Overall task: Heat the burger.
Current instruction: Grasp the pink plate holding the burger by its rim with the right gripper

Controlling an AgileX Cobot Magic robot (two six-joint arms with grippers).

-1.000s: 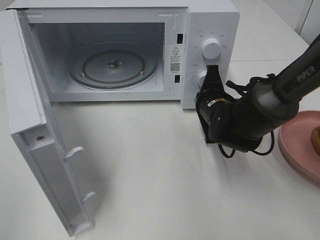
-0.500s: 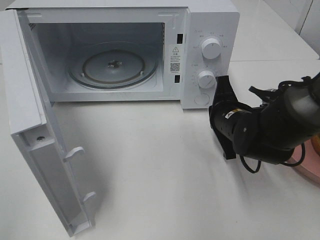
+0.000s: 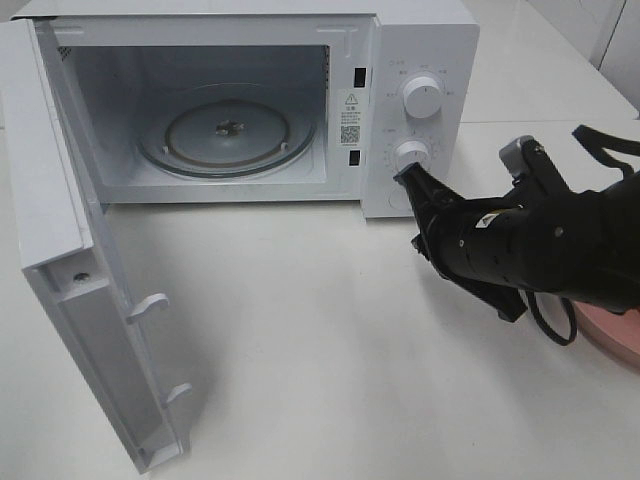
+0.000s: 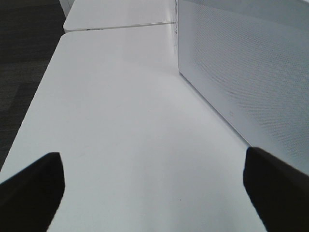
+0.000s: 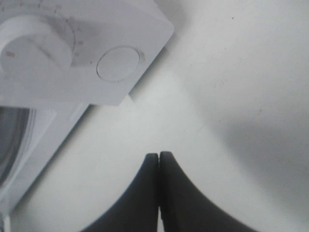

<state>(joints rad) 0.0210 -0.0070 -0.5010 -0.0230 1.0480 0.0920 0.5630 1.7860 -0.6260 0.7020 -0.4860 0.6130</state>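
The burger is hidden behind my right arm. Only a sliver of its pink plate shows at the right edge of the table. The white microwave stands at the back with its door swung open to the left and its glass turntable bare. My right gripper is shut and empty, its tips just in front of the control panel below the lower knob. In the right wrist view the fingertips press together near the round door button. My left gripper is open and empty over bare table.
The upper knob sits above the lower one. The open door sticks out toward the table's front left. In the left wrist view a perforated white panel stands to one side, and the table edge drops to dark floor.
My right arm has swung to the right and lowered, now covering most of the pink plate. Its shut gripper has turned and drawn slightly back from the panel.
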